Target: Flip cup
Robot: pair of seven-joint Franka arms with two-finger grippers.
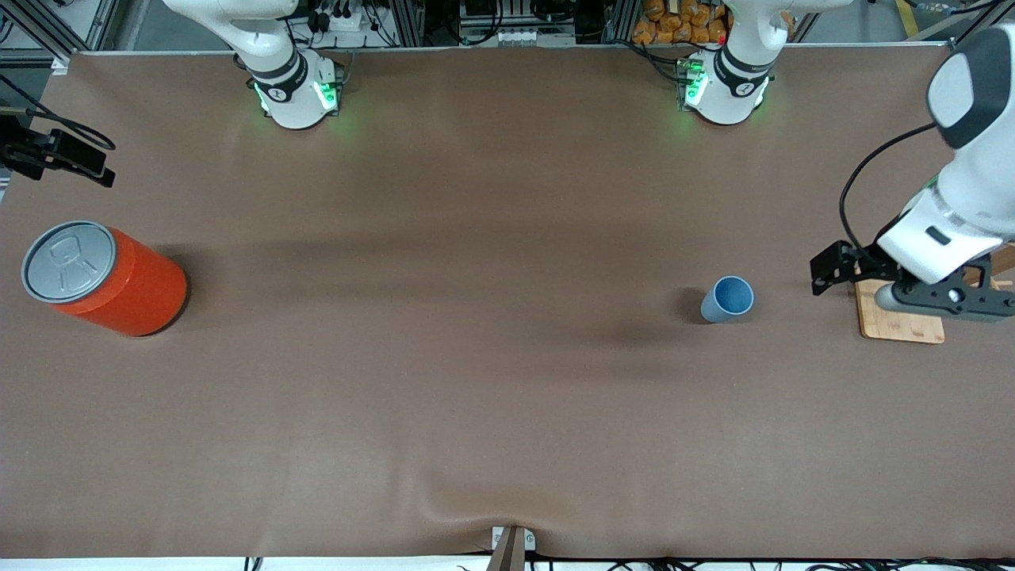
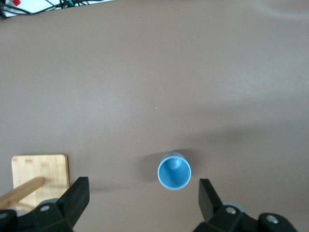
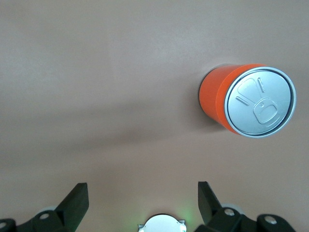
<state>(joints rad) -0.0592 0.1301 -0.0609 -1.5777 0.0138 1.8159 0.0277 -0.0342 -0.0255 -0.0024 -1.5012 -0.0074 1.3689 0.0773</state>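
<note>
The light-blue cup (image 1: 727, 299) stands upright on the brown table, mouth up, toward the left arm's end. In the left wrist view the cup (image 2: 174, 172) shows its darker blue inside. My left gripper (image 1: 831, 271) is open and empty, in the air beside the cup, over the table next to a wooden board. In its own view the left gripper (image 2: 144, 193) has its jaws wide apart, with the cup ahead of them and apart from both. My right gripper (image 1: 95, 162) is open and empty, up in the air at the right arm's end; the right gripper (image 3: 143, 195) looks down on the table and the orange can.
A large orange can (image 1: 119, 277) with a grey lid stands at the right arm's end, also in the right wrist view (image 3: 246, 99). A small wooden board (image 1: 900, 321) lies under the left arm, also in the left wrist view (image 2: 41, 174).
</note>
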